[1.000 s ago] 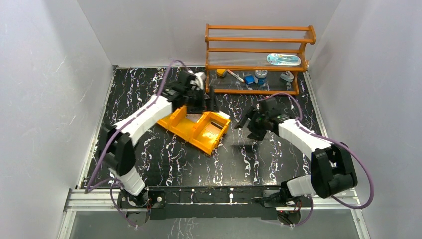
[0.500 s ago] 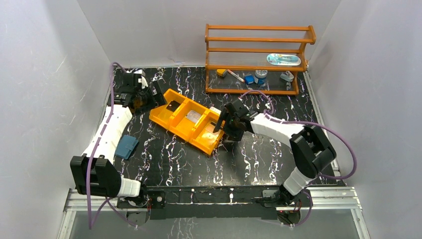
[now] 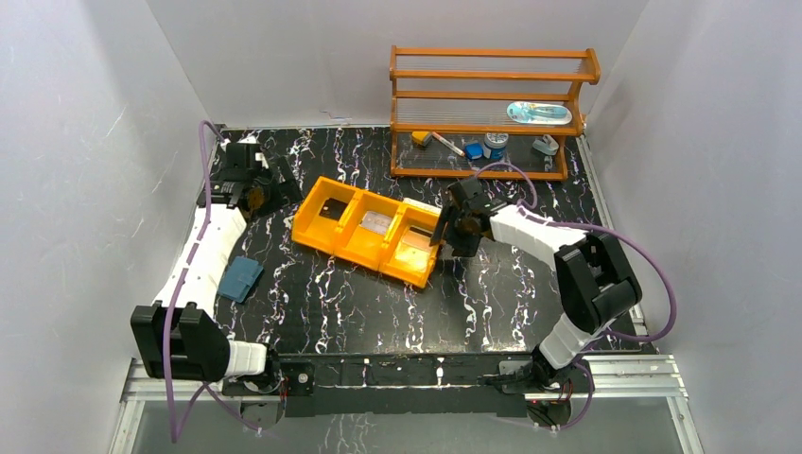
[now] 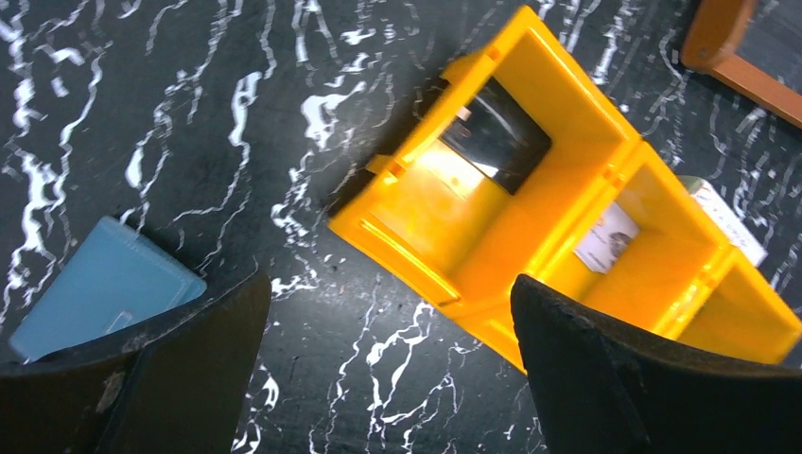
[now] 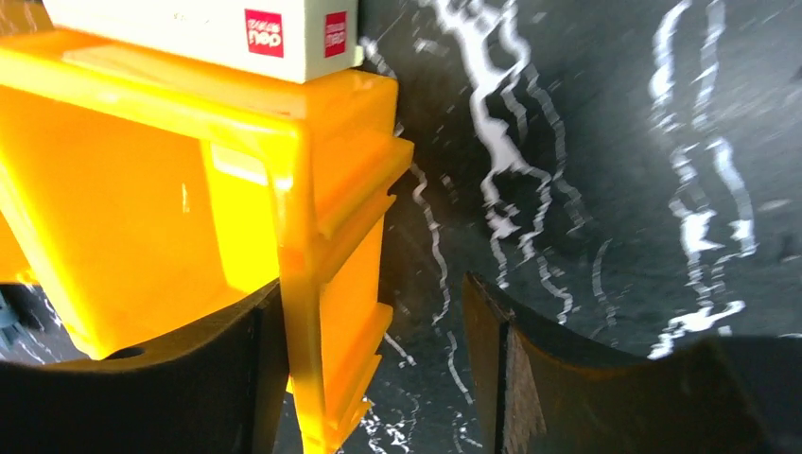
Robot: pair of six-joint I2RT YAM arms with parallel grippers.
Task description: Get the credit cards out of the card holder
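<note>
The blue card holder [image 3: 241, 279] lies flat on the table at the left, apart from both grippers; it also shows in the left wrist view [image 4: 95, 288]. Cards lie in the orange tray [image 3: 333, 236]: a dark one [image 3: 331, 209] [image 4: 496, 137], a silvery-grey one [image 3: 376, 223] [image 4: 605, 236] and an orange-brown one [image 3: 416, 242]. My left gripper [image 3: 272, 185] [image 4: 392, 378] is open and empty above the table, left of the tray. My right gripper [image 3: 450, 227] [image 5: 374, 369] is open astride the tray's right end wall [image 5: 322, 236], one finger inside.
A white box with a red mark [image 3: 423, 208] [image 5: 208, 28] rests against the tray's far right corner. A wooden shelf [image 3: 492, 113] with small items stands at the back right. White walls close in the left, right and back sides.
My left arm swung from over the tray to the far left, uncovering the card holder. My right gripper moved onto the tray's right end, and the tray turned more level.
</note>
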